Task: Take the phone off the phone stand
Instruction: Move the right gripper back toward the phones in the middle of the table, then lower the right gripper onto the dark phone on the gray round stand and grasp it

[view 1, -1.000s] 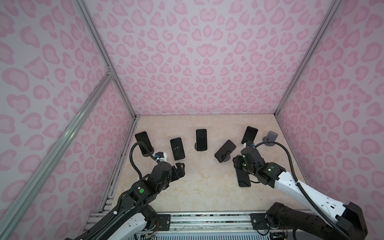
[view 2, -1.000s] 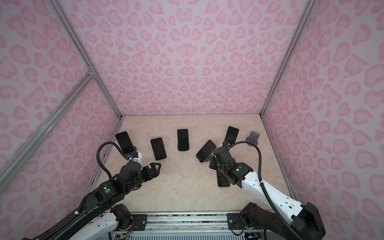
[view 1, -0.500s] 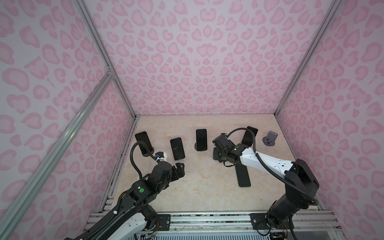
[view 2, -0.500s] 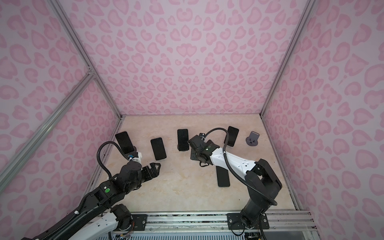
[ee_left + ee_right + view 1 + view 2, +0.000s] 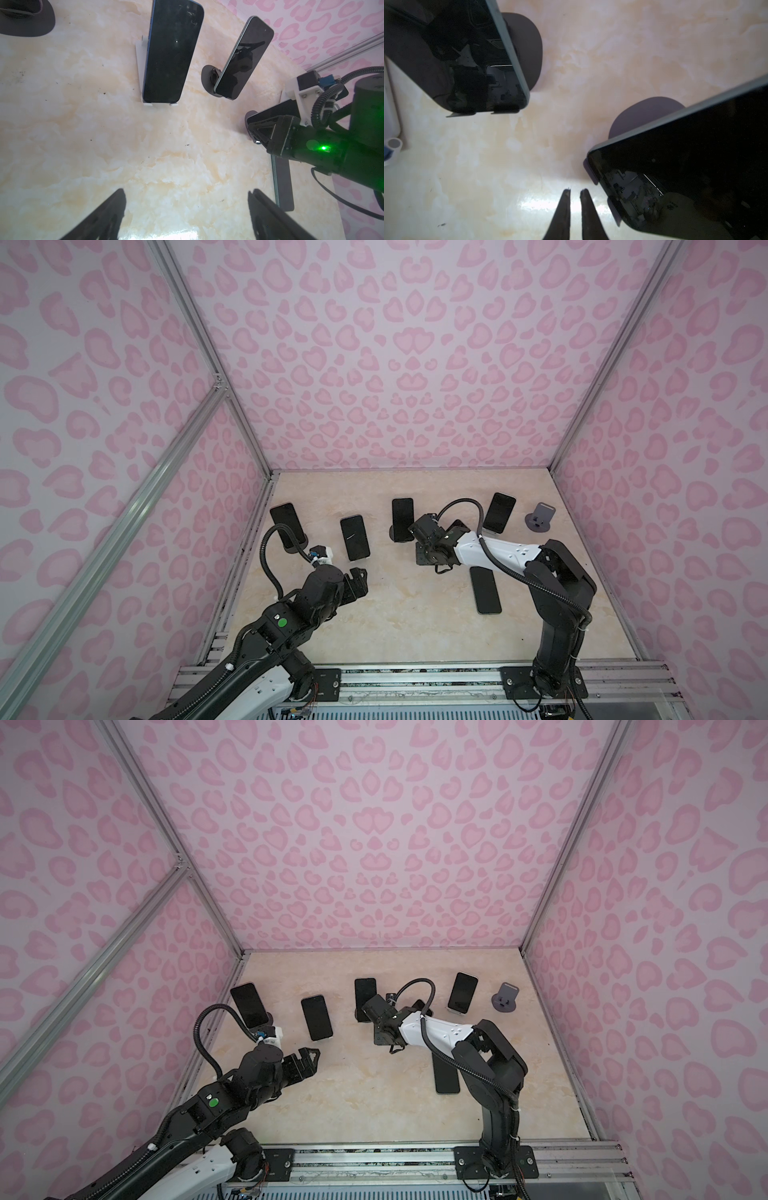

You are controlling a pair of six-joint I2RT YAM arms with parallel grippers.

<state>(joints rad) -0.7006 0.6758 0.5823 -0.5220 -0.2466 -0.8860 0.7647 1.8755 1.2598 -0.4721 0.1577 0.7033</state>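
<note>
**Tabletop** (image 5: 415, 626): beige marble finish; carries every item below.

**Right arm** (image 5: 498, 549): a second ago it is over the right half. It now reaches low across the middle toward the far edge.

**Left arm** (image 5: 291, 614): unchanged, parked by the left edge.

**Phones, six**
- Flat phone (image 5: 485, 590): lies face up on the right half, touching nothing, well apart from any stand. It lies in the same spot as a second ago.
- Centre phone (image 5: 402, 519): propped on a dark stand at the middle of the far edge.
- Tilted phone (image 5: 695, 166): propped askew on a dark round stand (image 5: 643, 112) just right of the centre phone. The right arm mostly hides it in both top views.
- Right phone (image 5: 500, 512), left-centre phone (image 5: 354, 538) and far-left phone (image 5: 286, 522): all propped along the far edge.

**Empty stand** (image 5: 539, 517): dark, at the far right corner, holds nothing.

**Left gripper** (image 5: 187, 195): jaws spread wide, holding nothing, above bare tabletop.

**Right gripper** (image 5: 575, 191): fingers have just drawn fully together on nothing. It points at bare tabletop between the centre phone and the tilted phone.

**Reading:** one phone appears already removed and set down. The right arm's shift suggests that one of the two phones flanking its gripper is next, and its jaws must reopen first.
</note>
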